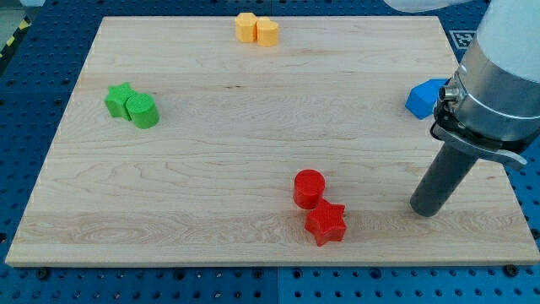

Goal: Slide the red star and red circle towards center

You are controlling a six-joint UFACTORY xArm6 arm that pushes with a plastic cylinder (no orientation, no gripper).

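A red circle (309, 187) stands on the wooden board (253, 143) at the lower middle. A red star (326, 223) touches it just below and to the right, near the board's bottom edge. My tip (426, 209) rests on the board well to the right of both red blocks, about level with the gap between them, and touches neither. The dark rod rises up and to the right into the arm's grey body (502, 80).
A green star (119, 99) and a green cylinder (142, 111) touch at the left. Two yellow blocks (256, 29) sit together at the top edge. A blue block (424, 98) lies at the right, partly hidden behind the arm.
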